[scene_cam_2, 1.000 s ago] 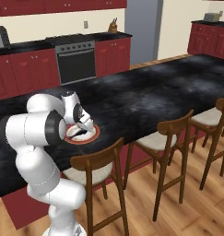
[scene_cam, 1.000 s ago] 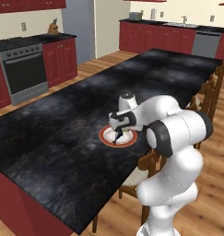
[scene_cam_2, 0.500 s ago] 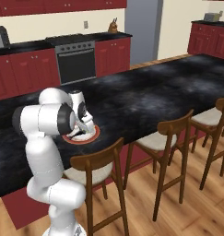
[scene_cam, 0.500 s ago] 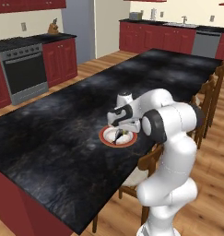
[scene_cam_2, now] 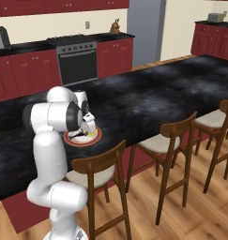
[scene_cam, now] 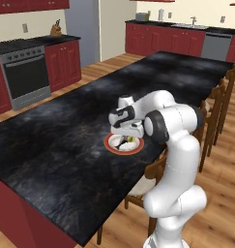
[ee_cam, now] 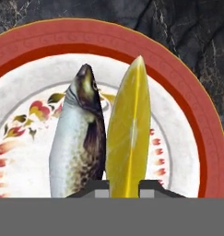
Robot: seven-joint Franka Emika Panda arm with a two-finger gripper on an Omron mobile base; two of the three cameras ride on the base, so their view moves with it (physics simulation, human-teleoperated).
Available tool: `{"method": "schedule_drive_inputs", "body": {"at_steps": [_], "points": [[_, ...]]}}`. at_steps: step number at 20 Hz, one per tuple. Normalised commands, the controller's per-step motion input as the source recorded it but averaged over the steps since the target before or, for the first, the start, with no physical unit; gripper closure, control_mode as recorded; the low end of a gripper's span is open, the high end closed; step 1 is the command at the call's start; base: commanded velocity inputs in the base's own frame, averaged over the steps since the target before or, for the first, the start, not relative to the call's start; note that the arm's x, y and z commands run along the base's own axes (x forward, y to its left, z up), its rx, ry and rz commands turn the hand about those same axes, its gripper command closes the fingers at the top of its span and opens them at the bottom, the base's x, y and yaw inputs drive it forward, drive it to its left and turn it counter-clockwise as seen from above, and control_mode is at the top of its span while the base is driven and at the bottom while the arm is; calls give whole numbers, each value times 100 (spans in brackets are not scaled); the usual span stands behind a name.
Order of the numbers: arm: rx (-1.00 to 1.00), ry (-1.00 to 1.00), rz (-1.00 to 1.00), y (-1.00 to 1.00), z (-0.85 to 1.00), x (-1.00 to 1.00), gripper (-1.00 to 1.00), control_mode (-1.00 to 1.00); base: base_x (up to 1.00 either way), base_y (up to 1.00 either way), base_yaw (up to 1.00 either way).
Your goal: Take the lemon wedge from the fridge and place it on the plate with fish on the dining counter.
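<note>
Two dark finger tips rise at the bottom of the hand view, one at each side of the lemon wedge (ee_cam: 128, 138), and the gripper (ee_cam: 123, 184) appears clenched on the wedge's lower end; whether the pads bear fully on it cannot be told.

The wedge stands narrow edge toward the camera, pointing away from the hand, just beside the fish (ee_cam: 79, 138) and over the white floor of the plate with fish (ee_cam: 196, 124). Whether it already rests on the plate is not clear.

Handling judgement: the wedge is small and light, with a firm rind and soft, wet flesh, so it is likely to slip or crush under a hard squeeze. The flat cut faces near the thick end offer the surest hold, as taken now.

From the left base view, the gripper (scene_cam: 128, 139) hangs low over the plate on the dining counter (scene_cam: 51, 145), with a speck of yellow beneath it. Neither base view resolves the contact between wedge, fish and plate; the hand view omits the counter's extent and the chairs (scene_cam_2: 101, 173).
</note>
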Motion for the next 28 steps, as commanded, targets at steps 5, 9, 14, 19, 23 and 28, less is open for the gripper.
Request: {"method": "schedule_drive_inputs", "body": {"at_steps": [5, 9, 14, 19, 23, 28], "points": [[0, 5, 0, -1, -7, -14, 100, -100, 0, 0, 0], [1, 4, 0, 0, 0, 0, -100, -100, 0, 0, 0], [0, -7, 0, 0, 23, -30, -100, -100, 0, 0, 0], [1, -24, 0, -32, 55, -92, -100, -100, 0, 0, 0], [6, -36, 0, -100, 6, -100, -100, -100, 0, 0, 0], [7, -45, 0, -79, 64, -100, -100, -100, 0, 0, 0]]}}
